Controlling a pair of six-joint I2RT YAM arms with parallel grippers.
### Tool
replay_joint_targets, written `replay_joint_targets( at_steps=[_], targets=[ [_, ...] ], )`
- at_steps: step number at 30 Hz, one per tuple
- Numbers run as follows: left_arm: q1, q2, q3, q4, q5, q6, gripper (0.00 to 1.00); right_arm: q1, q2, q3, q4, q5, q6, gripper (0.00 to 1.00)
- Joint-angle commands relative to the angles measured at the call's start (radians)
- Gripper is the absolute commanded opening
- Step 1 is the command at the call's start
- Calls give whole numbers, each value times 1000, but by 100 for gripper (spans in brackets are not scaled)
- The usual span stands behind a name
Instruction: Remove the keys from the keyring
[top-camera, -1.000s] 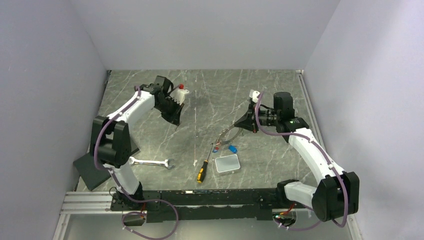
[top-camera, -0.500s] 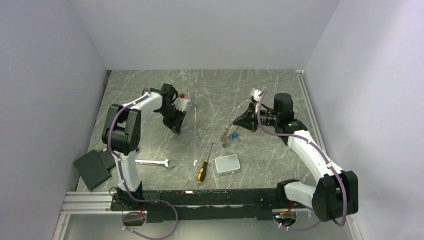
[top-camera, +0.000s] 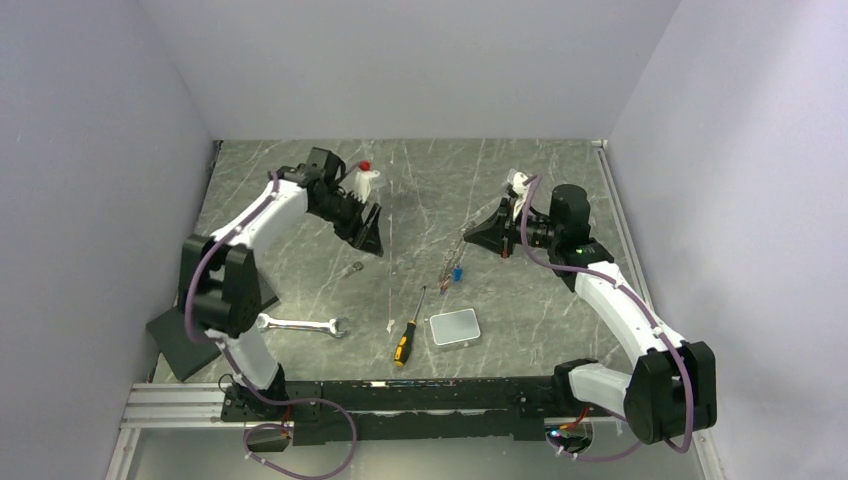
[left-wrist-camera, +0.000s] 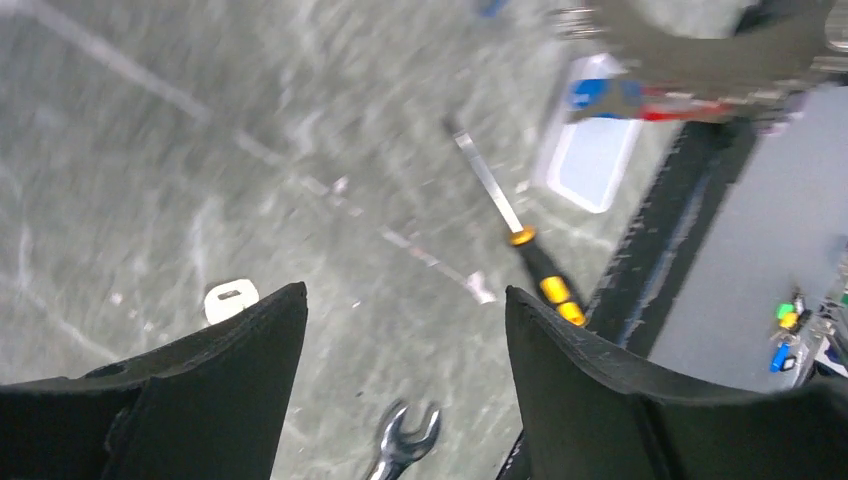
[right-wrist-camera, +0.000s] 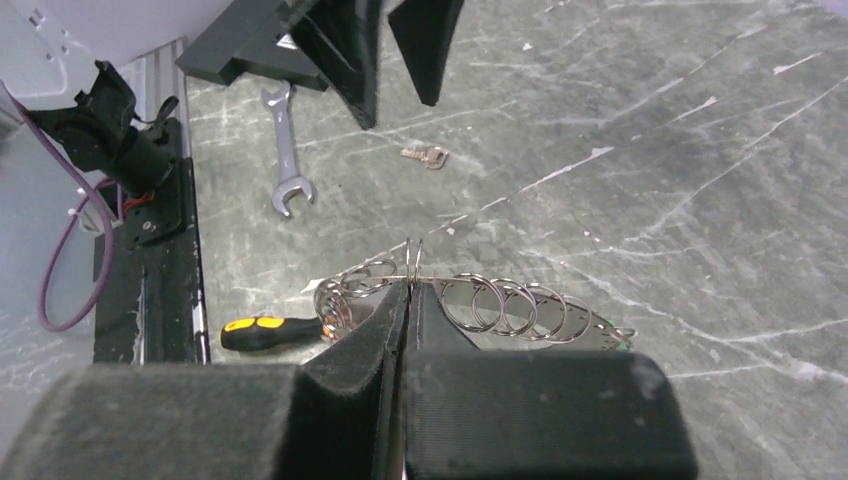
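Keyring (right-wrist-camera: 500, 302), clamped in closed right claw (right-wrist-camera: 408, 287), dangled keys (top-camera: 456, 270) at overhead frame's centre; left claw (top-camera: 376, 236), wide and empty, lay left of them, apart.

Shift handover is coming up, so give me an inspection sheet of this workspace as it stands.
Surface: grey marbled table, no spills seen.
Job's things: keyring pinched in the right pincer, keys hanging from it; one loose key lying on the table.
Clutter: wrench, screwdriver, grey box, black block.
Pincers: left pincer open and empty; right pincer shut on the keyring.
Cables: purple cables run along both arms.
Surroundings: plain pale walls on three sides.
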Motion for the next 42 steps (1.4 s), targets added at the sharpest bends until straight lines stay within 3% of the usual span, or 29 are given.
replay_joint_targets(
  at_steps=[1,6,10,12,17,26,36,39,42],
  targets=[
    [-30,-141,-11,45,301,5,77,-3,2,8,161,8,97,0],
    [-135,-223,-50,145,298,-4,78,-3,23,11,236,58,159,0],
    [-175,-251,-89,316,256,-98,79,-3,38,-3,328,87,237,0],
    [-199,-238,-89,362,221,-133,85,-1,40,-9,365,91,267,0],
    [-254,-199,-68,407,143,-193,90,10,42,-22,423,122,321,0],
    [-329,-119,-22,475,-17,-266,89,40,62,-26,424,229,337,0],
    [-358,-48,75,476,-52,-290,88,85,82,-32,412,287,307,0],
    [-360,-40,77,474,-123,-282,80,89,81,-35,427,266,321,0],
    [-359,-45,76,455,-147,-259,62,89,76,-34,425,258,326,0]
  ],
)
